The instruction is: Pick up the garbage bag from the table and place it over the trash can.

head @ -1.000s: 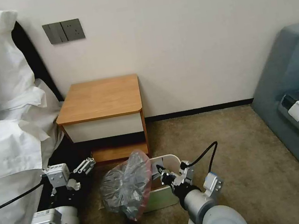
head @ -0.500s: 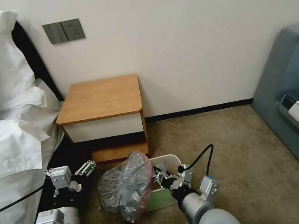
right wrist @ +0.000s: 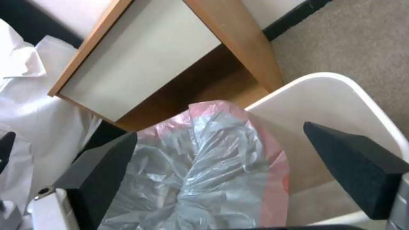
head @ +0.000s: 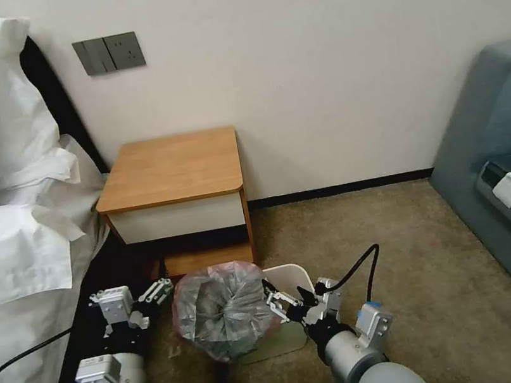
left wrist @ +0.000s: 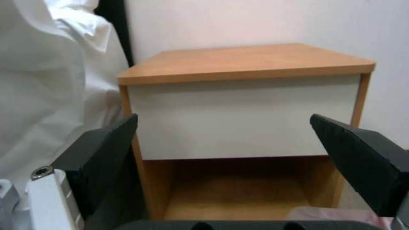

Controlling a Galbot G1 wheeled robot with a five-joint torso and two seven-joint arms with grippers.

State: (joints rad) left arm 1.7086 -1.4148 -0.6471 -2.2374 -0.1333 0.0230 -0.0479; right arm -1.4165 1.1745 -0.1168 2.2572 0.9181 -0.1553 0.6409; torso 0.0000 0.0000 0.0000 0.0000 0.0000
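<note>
The garbage bag (head: 225, 311), crinkly grey plastic with a pinkish-red edge, sits bunched over the left part of the cream trash can (head: 290, 271) on the carpet. In the right wrist view the garbage bag (right wrist: 204, 166) lies between the spread fingers of my right gripper (right wrist: 219, 132), beside the trash can's rim (right wrist: 336, 92). My right gripper (head: 280, 306) is open at the bag's right edge. My left gripper (head: 157, 290) is open just left of the bag and faces the table (left wrist: 243, 64). The table (head: 171, 165) stands behind the can with a bare top.
A bed with white linen (head: 2, 255) borders the left side, close to my left arm. A grey sofa (head: 503, 135) stands at the right. Carpet (head: 391, 241) lies open between can and sofa. The wall runs behind the table.
The bag has gone from a tilted hanging sheet to a rounder bunch over the can. My right gripper has kept its height and my left gripper has dropped slightly.
</note>
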